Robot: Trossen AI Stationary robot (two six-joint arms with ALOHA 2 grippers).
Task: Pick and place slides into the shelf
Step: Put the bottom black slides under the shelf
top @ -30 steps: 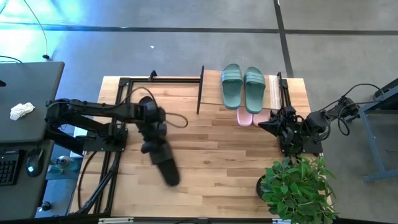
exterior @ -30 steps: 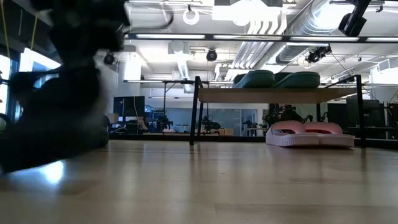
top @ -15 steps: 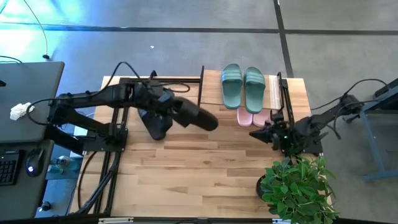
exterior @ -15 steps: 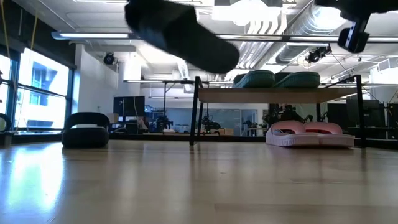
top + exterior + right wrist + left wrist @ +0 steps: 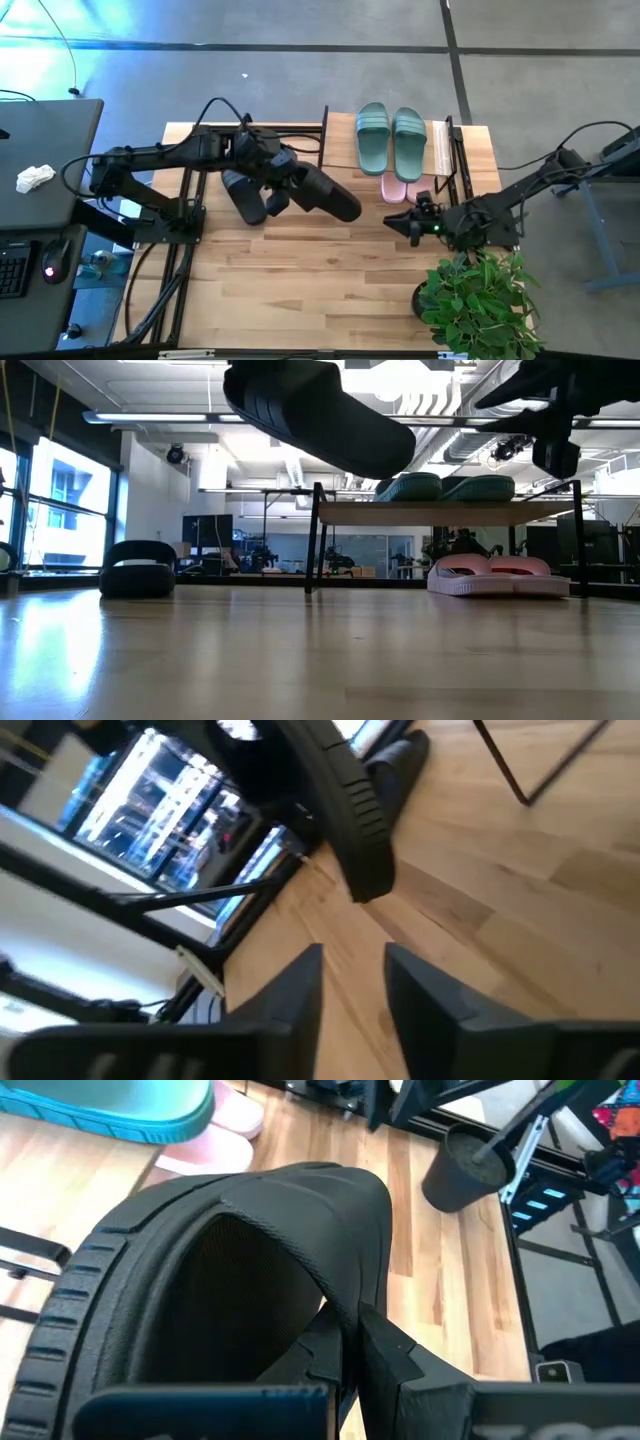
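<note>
My left gripper [image 5: 283,183] is shut on a black slide [image 5: 325,192] and holds it in the air left of the shelf [image 5: 448,150]; the low view shows this slide [image 5: 320,415] high above the table. A second black slide [image 5: 245,196] lies sole-down on the table under the left arm. Two sage-green slides [image 5: 390,138] lie on the shelf's top board [image 5: 450,512]. Two light-pink slides [image 5: 497,573] lie under it. My right gripper [image 5: 398,221] is open near the shelf's near end, with nothing between its fingers [image 5: 290,995]. My left gripper holds the black slide by its wide strap [image 5: 335,1305], at the strap's edge near one side of the sole. One finger [image 5: 390,1355] lies on the strap's outside; the other is hidden by the strap. The slide is lifted clear and juts out toward the shelf.
A potted plant [image 5: 480,298] stands at the table's near right corner. A black metal frame [image 5: 255,128] lies at the far left of the table. Bare wooden tabletop [image 5: 330,270] spreads across the near middle.
My left gripper has risen and swung from the table's near side toward the shelf. The black slide has gone from low over the near table to high in the air, now pointing right. My right gripper has moved toward the table's left and a little lower.
</note>
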